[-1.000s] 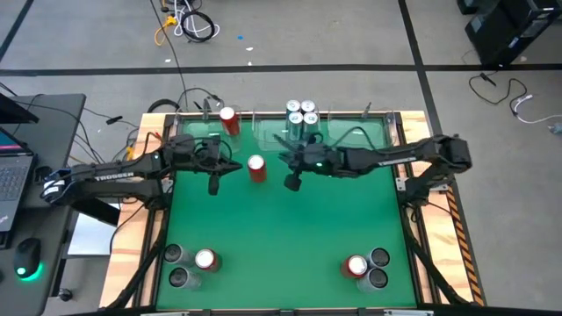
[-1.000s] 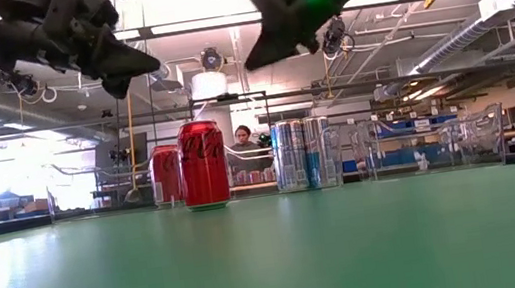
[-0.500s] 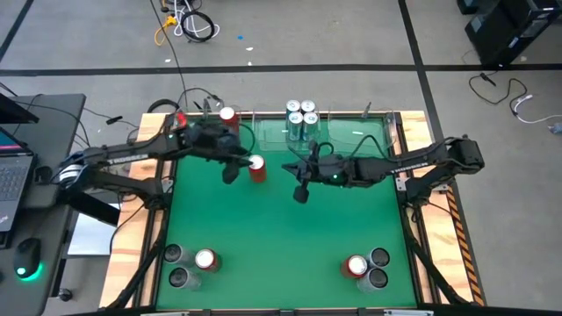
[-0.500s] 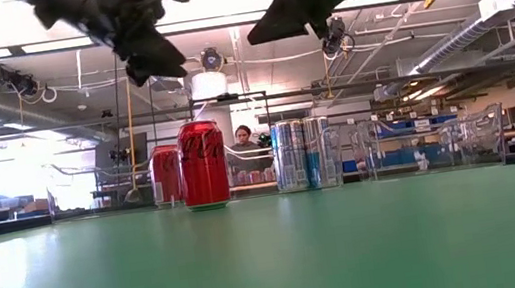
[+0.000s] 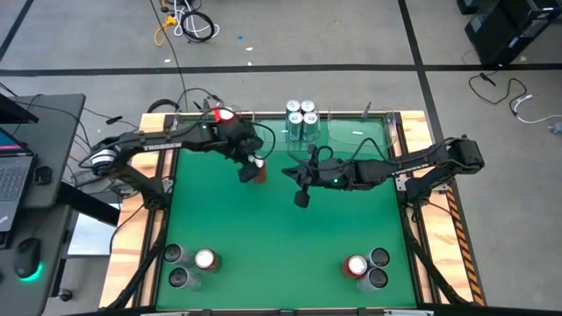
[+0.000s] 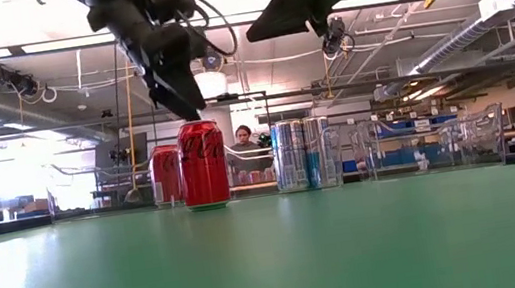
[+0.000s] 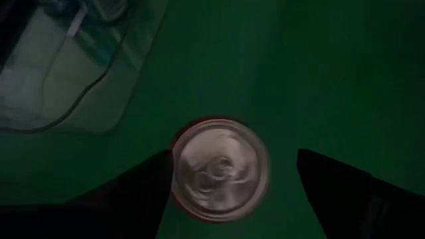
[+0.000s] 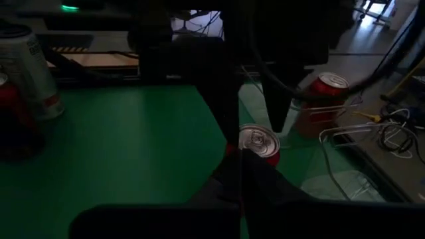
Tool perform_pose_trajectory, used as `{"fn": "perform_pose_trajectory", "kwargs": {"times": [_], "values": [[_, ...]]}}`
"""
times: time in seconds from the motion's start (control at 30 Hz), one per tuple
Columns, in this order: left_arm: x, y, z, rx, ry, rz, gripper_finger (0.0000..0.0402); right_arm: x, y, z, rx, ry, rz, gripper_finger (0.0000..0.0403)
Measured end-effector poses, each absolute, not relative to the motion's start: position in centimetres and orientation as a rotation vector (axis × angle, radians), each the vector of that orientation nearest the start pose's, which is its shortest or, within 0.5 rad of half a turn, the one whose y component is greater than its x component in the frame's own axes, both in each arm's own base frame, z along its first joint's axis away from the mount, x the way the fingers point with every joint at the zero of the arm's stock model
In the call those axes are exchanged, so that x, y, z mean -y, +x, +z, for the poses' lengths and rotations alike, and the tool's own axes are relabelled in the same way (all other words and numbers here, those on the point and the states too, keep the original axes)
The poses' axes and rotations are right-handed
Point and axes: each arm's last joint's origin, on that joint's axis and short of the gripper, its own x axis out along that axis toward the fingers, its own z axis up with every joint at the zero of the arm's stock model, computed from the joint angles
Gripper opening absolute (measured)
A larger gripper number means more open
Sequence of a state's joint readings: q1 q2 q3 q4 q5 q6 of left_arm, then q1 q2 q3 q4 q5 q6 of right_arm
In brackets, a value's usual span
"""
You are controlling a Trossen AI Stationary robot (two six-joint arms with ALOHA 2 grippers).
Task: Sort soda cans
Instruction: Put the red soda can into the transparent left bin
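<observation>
Red soda can (image 5: pixel 256 172) upright on green table (image 5: pixel 263 237), far half, just short of clear bins (image 5: pixel 351 133). Second red can (image 5: pixel 226 116) in left bin; four blue-and-white cans (image 5: pixel 301 118) in middle bin. Left gripper (image 7: pixel 232 179) poised directly above lone red can, pointing down, fingers spread wide either side of silvery lid (not touching). Left arm reaches in from left edge, elbow bent. Right gripper (image 5: pixel 301 198) hangs near table centre, above surface, fingers pressed together, empty. Remaining cans clustered at both near corners (image 5: pixel 191 265) (image 5: pixel 367 269).
</observation>
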State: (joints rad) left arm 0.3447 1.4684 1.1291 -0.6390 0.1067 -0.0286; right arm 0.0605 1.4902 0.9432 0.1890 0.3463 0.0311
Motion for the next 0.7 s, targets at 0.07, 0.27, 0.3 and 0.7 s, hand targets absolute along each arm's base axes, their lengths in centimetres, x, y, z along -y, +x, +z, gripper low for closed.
{"fn": "perform_pose_trajectory", "kwargs": {"times": [0.07,0.27,0.3,0.7], "values": [[-10.0,28.5,25.9,-0.974,-0.235,0.256,0.0329,-1.0,32.8,25.7,-0.348,-0.042,-0.288,0.0000],[-10.2,28.9,25.1,-1.018,-0.239,0.265,0.0331,-1.1,32.8,25.7,-0.351,-0.043,-0.286,0.0001],[-10.2,28.9,25.0,-1.023,-0.240,0.264,0.0331,-1.1,32.8,25.7,-0.350,-0.043,-0.286,0.0000],[-10.4,29.5,23.8,-1.068,-0.232,0.245,0.0329,-1.1,32.8,25.6,-0.352,-0.044,-0.284,0.0000]]}}
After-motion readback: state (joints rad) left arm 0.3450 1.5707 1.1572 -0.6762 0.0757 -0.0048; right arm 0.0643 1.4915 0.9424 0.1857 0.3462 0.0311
